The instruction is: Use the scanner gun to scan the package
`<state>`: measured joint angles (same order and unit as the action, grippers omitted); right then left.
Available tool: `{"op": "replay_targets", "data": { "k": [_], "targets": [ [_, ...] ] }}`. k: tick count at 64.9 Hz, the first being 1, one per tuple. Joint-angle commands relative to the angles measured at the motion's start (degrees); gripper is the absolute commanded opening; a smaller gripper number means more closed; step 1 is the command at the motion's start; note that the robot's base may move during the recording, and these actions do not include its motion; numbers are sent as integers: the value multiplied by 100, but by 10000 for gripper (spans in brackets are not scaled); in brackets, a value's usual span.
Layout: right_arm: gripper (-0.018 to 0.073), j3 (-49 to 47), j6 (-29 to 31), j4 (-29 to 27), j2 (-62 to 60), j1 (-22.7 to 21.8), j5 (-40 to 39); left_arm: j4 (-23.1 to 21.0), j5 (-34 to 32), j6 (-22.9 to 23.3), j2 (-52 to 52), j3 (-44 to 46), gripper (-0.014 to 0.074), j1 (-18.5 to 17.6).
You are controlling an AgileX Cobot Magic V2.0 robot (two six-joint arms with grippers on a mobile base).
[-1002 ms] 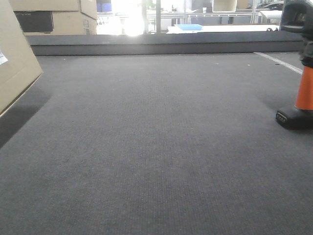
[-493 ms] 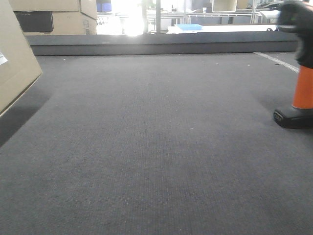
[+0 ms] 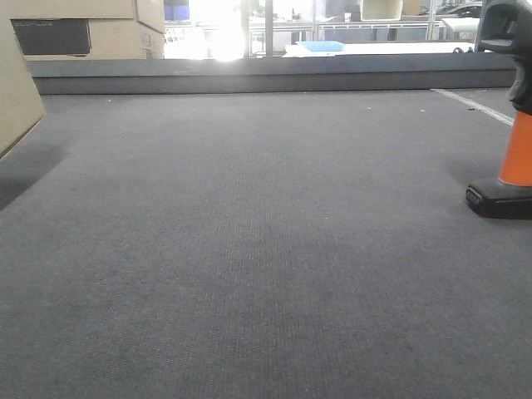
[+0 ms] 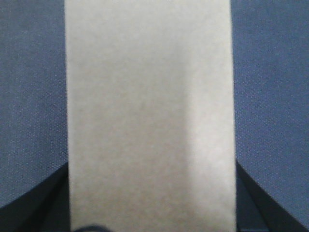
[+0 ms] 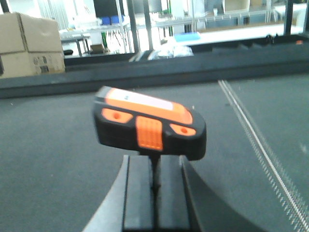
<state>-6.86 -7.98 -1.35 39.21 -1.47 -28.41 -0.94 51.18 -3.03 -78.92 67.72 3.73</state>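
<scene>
The package (image 3: 15,91) is a plain tan box tilted at the far left edge of the front view, mostly cut off. In the left wrist view the package (image 4: 149,106) fills the middle, and my left gripper (image 4: 150,198) is shut on it, with dark fingers (image 4: 38,203) showing at both lower corners. The scanner gun (image 3: 517,158), with black head, orange handle and black base, stands at the right edge with its base at the mat. In the right wrist view its head (image 5: 149,123) sits tilted just beyond my right gripper (image 5: 154,162), whose pads are almost together on a thin dark part under the head.
Dark grey mat (image 3: 266,249) covers the table, with a raised dark ledge (image 3: 266,81) along the far edge. Larger stacked cardboard boxes (image 3: 91,33) stand behind it at back left. A white line (image 3: 478,106) runs near the scanner. A metal strip (image 5: 256,140) crosses the mat on the right.
The package has shifted left and further out of the front view; its white label no longer shows. The scanner gun wobbled slightly and sits about where it was.
</scene>
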Motion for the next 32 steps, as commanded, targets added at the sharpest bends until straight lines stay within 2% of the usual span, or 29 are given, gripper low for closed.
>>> {"op": "replay_targets", "data": {
  "k": [1, 4, 11, 32],
  "targets": [
    [-160, 30, 52, 103, -416, 1, 394, -9, -94, 3, -103, 43, -111, -9],
    [-160, 30, 52, 103, -630, 1, 682, 29, -82, 3, -195, 43, -111, -9],
    [-160, 30, 52, 103, -975, 1, 1167, 467, 56, 3, -381, 43, -111, -9],
    [-162, 30, 52, 103, -1349, 1, 1318, 469, 54, 3, -421, 43, -111, -9]
  ]
}}
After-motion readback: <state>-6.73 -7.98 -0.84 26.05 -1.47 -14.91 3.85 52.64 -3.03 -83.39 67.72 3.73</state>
